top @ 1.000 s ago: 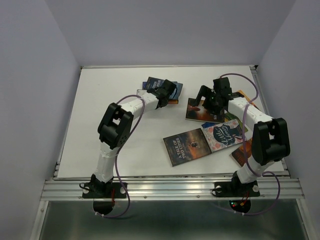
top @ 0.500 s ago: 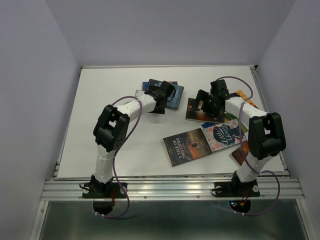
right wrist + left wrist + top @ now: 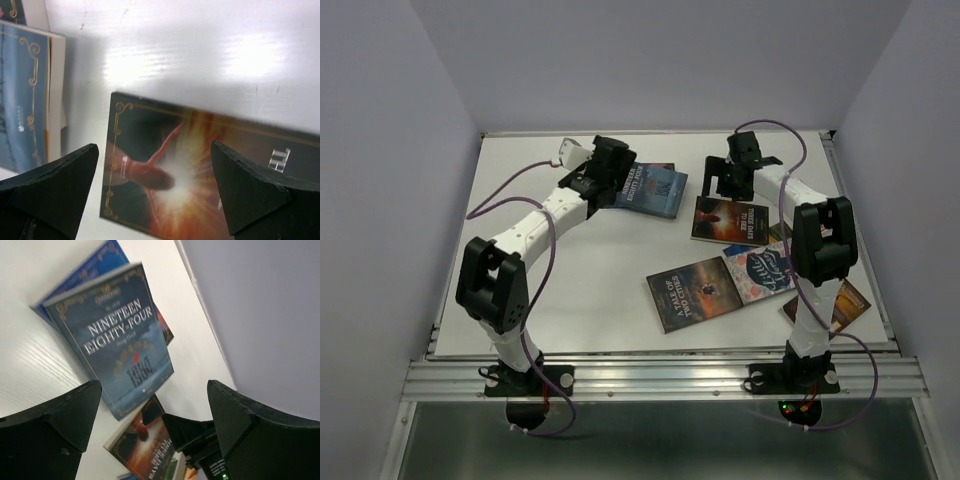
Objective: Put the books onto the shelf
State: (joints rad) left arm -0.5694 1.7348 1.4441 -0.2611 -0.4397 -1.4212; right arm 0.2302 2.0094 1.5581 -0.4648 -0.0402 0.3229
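White worktop (image 3: 610, 250), top view: left pincer (image 3: 618, 172) and right pincer (image 3: 722, 185) both gape empty toward 2 and 10 o'clock respectively; five book covers (image 3: 695, 293) countable, no shelf seen.
Left wrist: Nineteen Eighty-Four (image 3: 120, 340) tops a three-book stack (image 3: 75, 280); best pinch one edge only.
Right wrist: one flame-cover book (image 3: 175, 170) lies flat beneath.

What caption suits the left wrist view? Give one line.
Open left gripper above the dark blue Nineteen Eighty-Four paperback, stacked on another blue book.

Top view: above the bench (image 3: 610, 300) near edge, looks down, far from the dark blue book (image 3: 650, 188).
Left wrist: high above it.
Right wrist: facing down, just beside it.
Shared: this book.
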